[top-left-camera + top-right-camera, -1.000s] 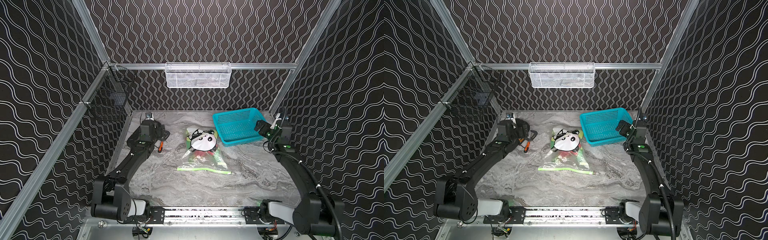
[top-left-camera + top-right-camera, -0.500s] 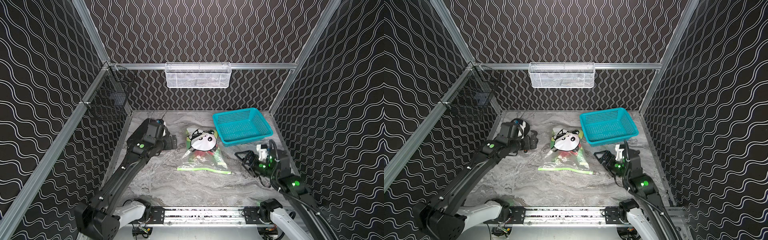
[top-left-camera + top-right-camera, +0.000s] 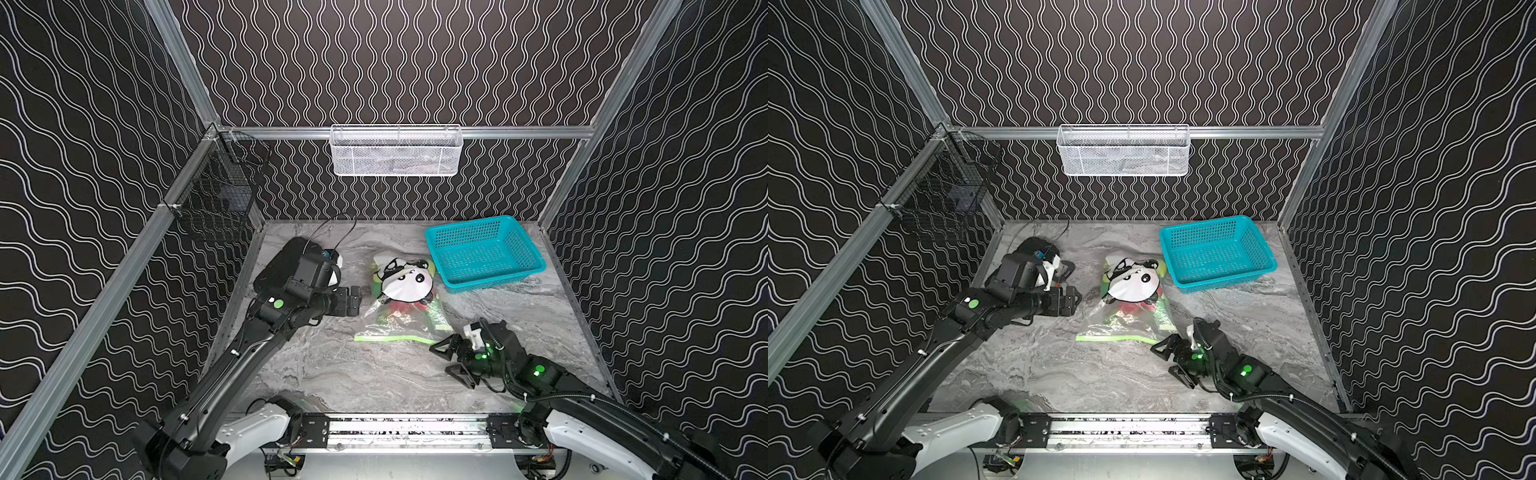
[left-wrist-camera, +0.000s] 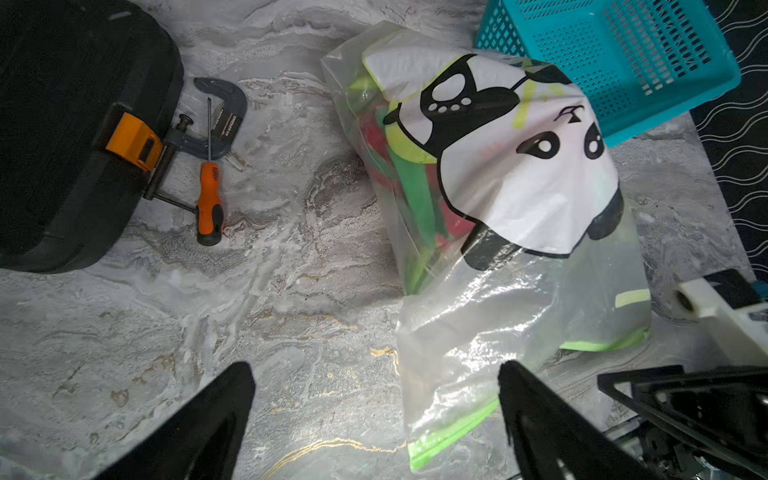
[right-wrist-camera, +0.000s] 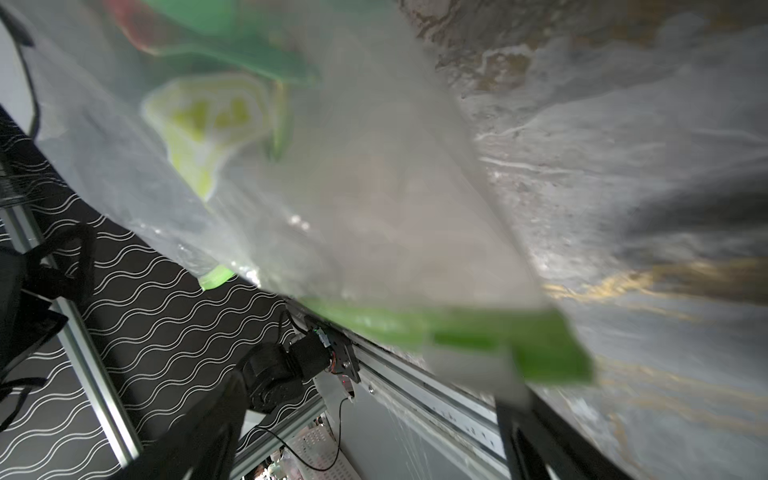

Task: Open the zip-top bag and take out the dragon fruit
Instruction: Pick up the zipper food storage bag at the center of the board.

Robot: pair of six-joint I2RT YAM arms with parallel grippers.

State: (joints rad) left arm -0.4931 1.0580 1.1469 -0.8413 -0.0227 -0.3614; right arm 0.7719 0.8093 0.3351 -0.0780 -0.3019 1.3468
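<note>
One zip-top bag [image 3: 405,286], between left gripper [image 3: 354,300], right gripper [image 3: 441,358] (both agape)

Table [image 3: 353,374] bears teal basket [image 3: 494,277], case [image 4: 62,124], screwdriver [image 4: 210,203], clamp [image 4: 220,120].

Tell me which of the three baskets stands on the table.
The teal plastic basket: it stands on the marble table beside the zip-top bag. The white wire basket and the black wire basket both hang from the frame rails above.
</note>
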